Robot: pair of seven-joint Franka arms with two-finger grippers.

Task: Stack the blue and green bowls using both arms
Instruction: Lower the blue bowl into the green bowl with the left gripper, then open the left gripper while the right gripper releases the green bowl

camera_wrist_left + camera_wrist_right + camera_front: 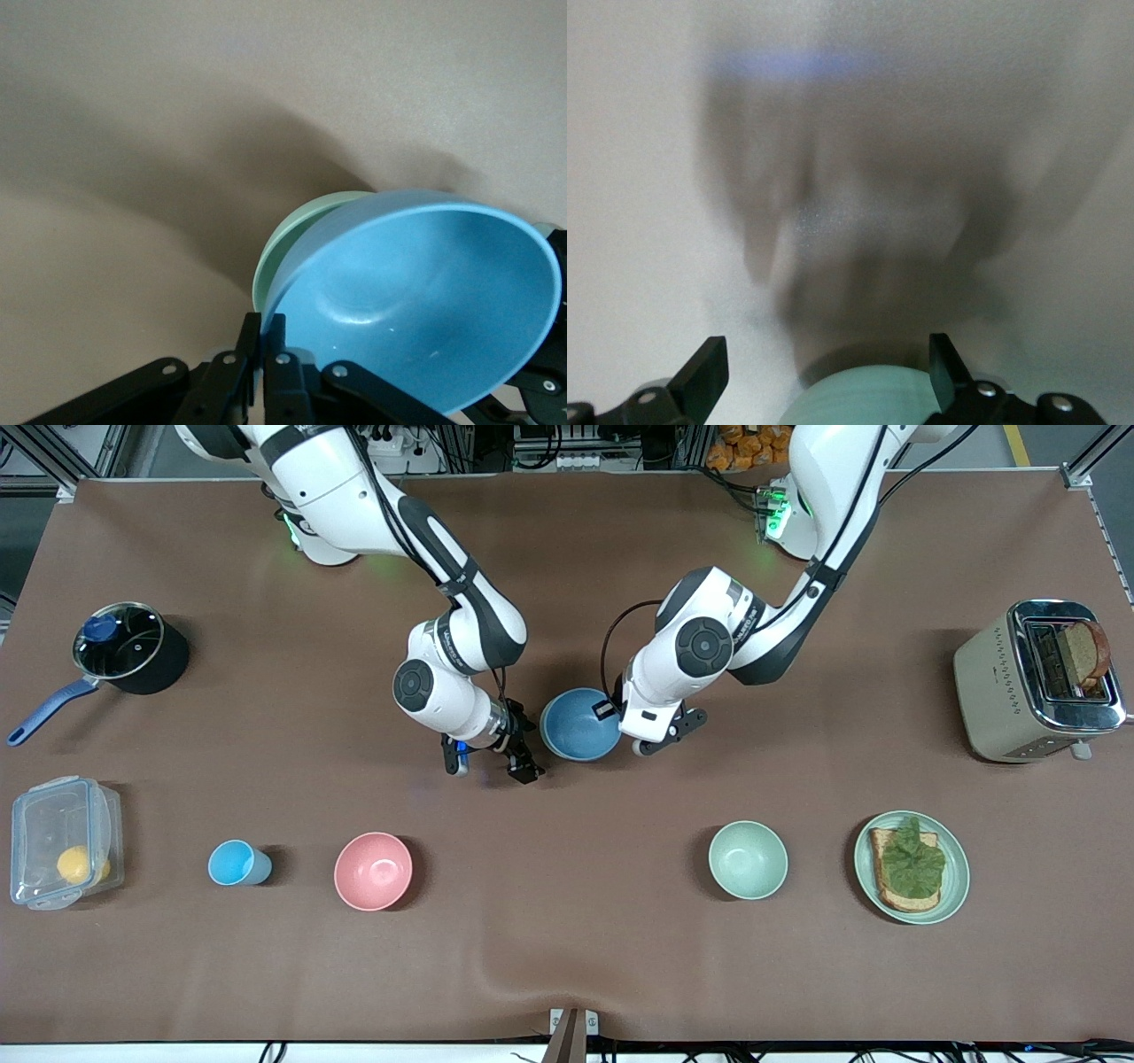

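Observation:
The blue bowl (578, 724) is at the table's middle between my two grippers. In the left wrist view the blue bowl (416, 292) is held tilted above the green bowl (301, 226), whose rim shows beneath it. In the front view the green bowl is hidden under the blue one. My left gripper (623, 733) (264, 341) is shut on the blue bowl's rim. My right gripper (491, 769) (826, 365) is open and empty, beside the bowls toward the right arm's end. A pale green curved wall (868, 398), apparently the green bowl, shows between its fingers.
Nearer the camera stand a light-blue cup (235, 863), a pink bowl (373, 871), a paler mint bowl (748, 859) and a plate (957, 886) with toast and lettuce. A toaster (992, 682), a pot (151, 669) and a clear box (40, 824) stand at the table's ends.

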